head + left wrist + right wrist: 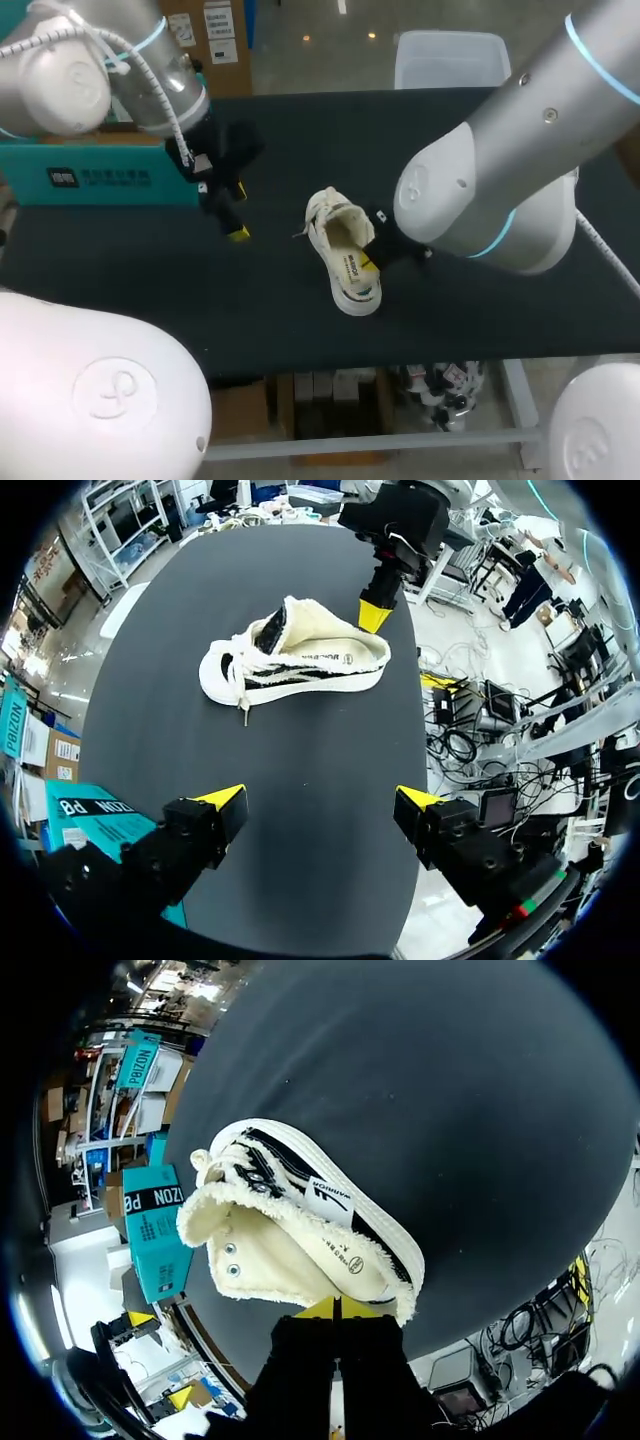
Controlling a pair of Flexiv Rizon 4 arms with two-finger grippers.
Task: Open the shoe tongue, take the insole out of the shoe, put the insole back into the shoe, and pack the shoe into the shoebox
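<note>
One shoe (343,250), one shoebox (100,175) for it, two end effectors, one desk (500,310).
The left end effector (320,800) and the right end effector (337,1309) make the pair. Only a single teal shoebox on the desk and a single shoe show, and any insole inside the shoe is too hidden to count.

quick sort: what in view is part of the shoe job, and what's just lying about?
Job:
- white shoe, mid-table
- teal shoebox, at the table's left edge
- right tool, at the shoe's heel
- left tool, open, apart from the shoe
- insole: not separately visible

Lying about:
- clear plastic bin, at the table's far edge
</note>
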